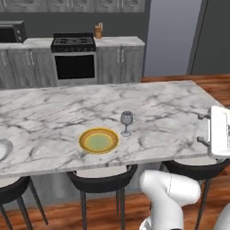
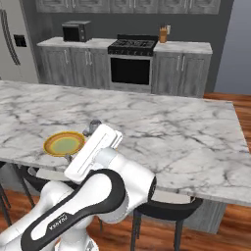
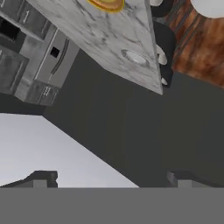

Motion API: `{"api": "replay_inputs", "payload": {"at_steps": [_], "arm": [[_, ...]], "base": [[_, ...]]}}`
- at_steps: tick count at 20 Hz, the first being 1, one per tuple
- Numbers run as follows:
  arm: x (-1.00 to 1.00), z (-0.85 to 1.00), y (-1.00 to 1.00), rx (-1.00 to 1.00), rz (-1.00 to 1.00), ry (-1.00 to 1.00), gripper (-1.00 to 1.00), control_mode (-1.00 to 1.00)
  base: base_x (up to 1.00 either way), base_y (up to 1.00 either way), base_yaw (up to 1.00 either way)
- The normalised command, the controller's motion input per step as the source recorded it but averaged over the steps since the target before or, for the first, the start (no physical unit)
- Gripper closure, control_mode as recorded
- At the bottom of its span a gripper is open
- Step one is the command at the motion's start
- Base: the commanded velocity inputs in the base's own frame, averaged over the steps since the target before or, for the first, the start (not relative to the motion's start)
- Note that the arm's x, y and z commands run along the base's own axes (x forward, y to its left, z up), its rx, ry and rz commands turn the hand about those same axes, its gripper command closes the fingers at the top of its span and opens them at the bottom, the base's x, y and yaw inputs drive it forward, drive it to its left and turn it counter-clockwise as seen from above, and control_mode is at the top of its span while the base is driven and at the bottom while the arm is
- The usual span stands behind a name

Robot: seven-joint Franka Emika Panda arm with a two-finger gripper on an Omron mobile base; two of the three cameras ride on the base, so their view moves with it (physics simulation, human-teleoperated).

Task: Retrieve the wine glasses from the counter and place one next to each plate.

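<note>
One wine glass [image 1: 126,122] stands mid-frame beside the yellow plate [image 1: 99,140], well apart from the empty, wide-open claw [image 3: 111,179].
White plate [image 1: 2,149] is cut off at the left edge.

Long marble island [image 1: 54,121] across foreground, white with grey veins. Black stools [image 1: 102,177] tucked along near edge at 6 o'clock. Wood floor [image 1: 215,83] reddish-brown, at 3 o'clock. Back wall: dark grey cabinets [image 2: 68,66], black stove [image 2: 131,46] with oven at 12 o'clock, microwave [image 2: 76,31] at 11 o'clock. Walls dark grey.
</note>
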Motion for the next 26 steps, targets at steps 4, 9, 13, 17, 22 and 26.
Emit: {"api": "replay_inputs", "payload": {"at_steps": [4,9,13,17,22,26], "arm": [[0.0,0.0,0.0,0.0,0.0,0.0,-1.0,1.0],[0.0,0.0,0.0,0.0,0.0,0.0,-1.0,1.0],[0.0,0.0,0.0,0.0,0.0,0.0,-1.0,1.0],[0.0,0.0,0.0,0.0,0.0,0.0,-1.0,1.0],[0.0,0.0,0.0,0.0,0.0,0.0,-1.0,1.0],[0.0,0.0,0.0,0.0,0.0,0.0,-1.0,1.0]], "base": [[-0.26,-1.0,-0.05],[-0.1,-1.0,-0.02],[0.0,-1.0,0.0],[0.0,-1.0,-0.02],[0.0,-1.0,-0.04],[0.01,-1.0,-0.09]]}}
